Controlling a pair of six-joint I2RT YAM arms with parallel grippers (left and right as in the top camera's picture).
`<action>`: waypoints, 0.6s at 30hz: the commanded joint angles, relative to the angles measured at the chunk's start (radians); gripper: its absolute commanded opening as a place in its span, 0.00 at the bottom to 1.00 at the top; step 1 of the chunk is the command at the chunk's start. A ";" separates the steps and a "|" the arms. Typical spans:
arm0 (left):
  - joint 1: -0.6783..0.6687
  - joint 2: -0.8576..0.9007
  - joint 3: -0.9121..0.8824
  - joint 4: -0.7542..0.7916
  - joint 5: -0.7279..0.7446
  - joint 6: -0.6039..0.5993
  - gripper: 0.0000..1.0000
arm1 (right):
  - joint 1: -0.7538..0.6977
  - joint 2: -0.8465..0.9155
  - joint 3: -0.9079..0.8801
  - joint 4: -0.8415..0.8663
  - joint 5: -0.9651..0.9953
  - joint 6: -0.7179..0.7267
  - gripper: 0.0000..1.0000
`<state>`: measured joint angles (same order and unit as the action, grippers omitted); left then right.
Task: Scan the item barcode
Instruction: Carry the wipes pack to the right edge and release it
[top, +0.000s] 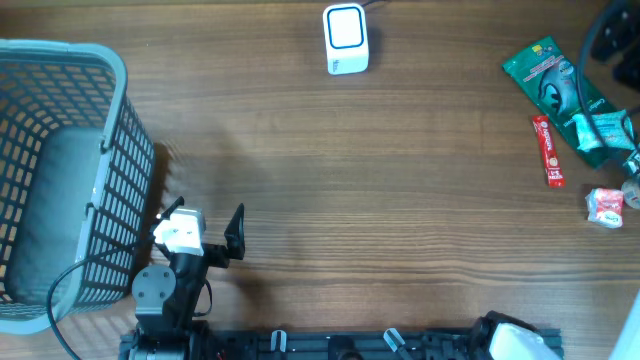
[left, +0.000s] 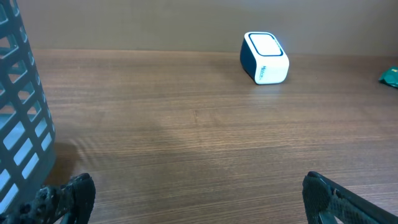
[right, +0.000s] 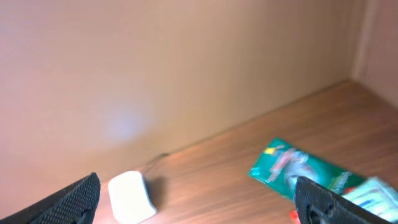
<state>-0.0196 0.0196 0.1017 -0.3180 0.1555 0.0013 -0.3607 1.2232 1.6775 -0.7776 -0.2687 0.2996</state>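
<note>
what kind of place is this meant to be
Most likely a mock shop checkout on a wooden table: a small white barcode scanner at the far edge, packaged snacks such as a green packet on the right, and a grey shopping basket on the left.

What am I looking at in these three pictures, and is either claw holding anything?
Two robot arms work at a wooden table. One picture looks straight down; the other two come from wrist cameras, dark fingers at the bottom corners. The left gripper and right gripper are both open and empty. On the table: a grey plastic mesh basket, a white box-shaped scanner with a blue rim, a green foil packet, a red stick sachet and a small white-and-red packet.
</note>
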 joint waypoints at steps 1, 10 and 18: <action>-0.003 -0.005 -0.004 0.002 0.009 -0.010 1.00 | 0.004 -0.095 -0.008 -0.035 -0.087 0.129 1.00; -0.003 -0.005 -0.004 0.002 0.008 -0.010 1.00 | 0.004 -0.211 -0.008 -0.229 -0.087 0.128 0.99; -0.003 -0.005 -0.004 0.002 0.008 -0.010 1.00 | 0.004 -0.307 -0.018 -0.310 0.048 0.122 1.00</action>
<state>-0.0196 0.0196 0.1017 -0.3180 0.1555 0.0013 -0.3607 0.9920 1.6600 -1.0790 -0.2665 0.4191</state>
